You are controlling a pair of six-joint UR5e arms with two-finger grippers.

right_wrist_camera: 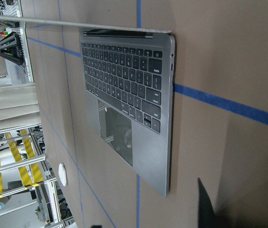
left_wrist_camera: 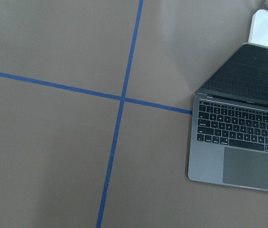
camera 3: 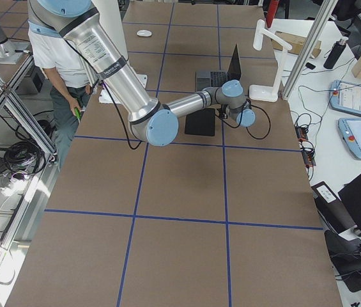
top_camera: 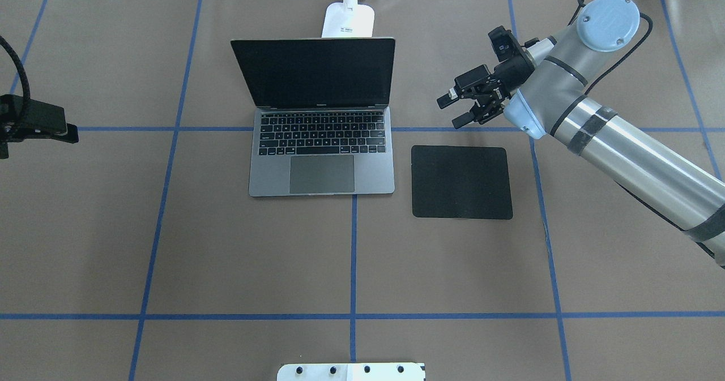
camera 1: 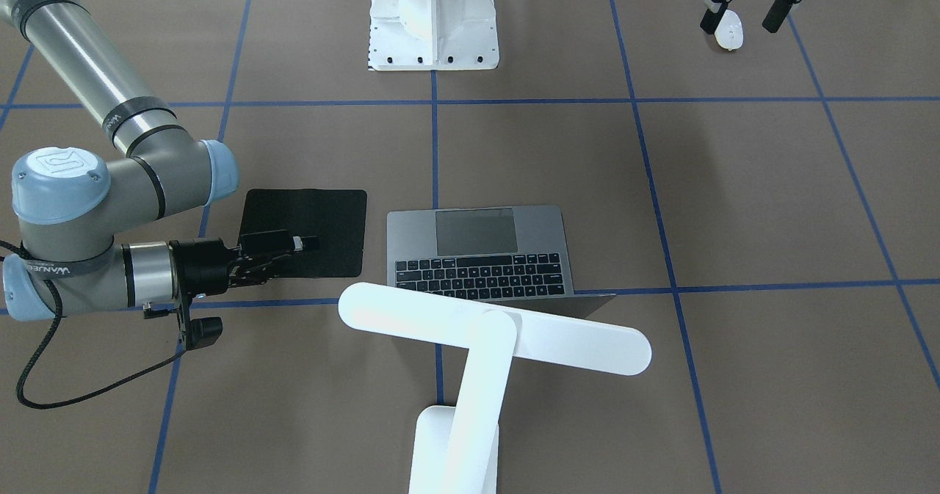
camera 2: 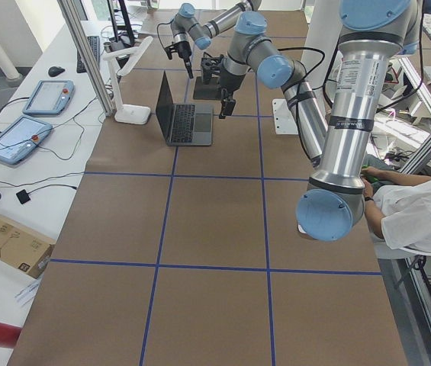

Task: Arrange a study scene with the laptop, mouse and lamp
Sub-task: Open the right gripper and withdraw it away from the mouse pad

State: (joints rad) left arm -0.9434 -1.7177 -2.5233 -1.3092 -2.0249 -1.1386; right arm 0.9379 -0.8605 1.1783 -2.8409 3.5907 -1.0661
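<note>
The grey laptop (top_camera: 322, 143) stands open at the table's middle, screen dark; it also shows in the front view (camera 1: 481, 252). The white lamp (camera 1: 485, 332) stands behind it, its base (top_camera: 349, 21) at the far edge. The white mouse (camera 1: 729, 35) lies on the table far to my left, also seen in the right side view (camera 3: 144, 32). My left gripper (camera 1: 743, 13) is open high above the mouse. My right gripper (top_camera: 453, 111) is open and empty, hovering by the far edge of the black mouse pad (top_camera: 460, 182).
The white bolted pedestal (camera 1: 433, 39) stands at the robot's side of the table. Blue tape lines cross the brown table cover. A person sits beside the table in the right side view (camera 3: 59, 64).
</note>
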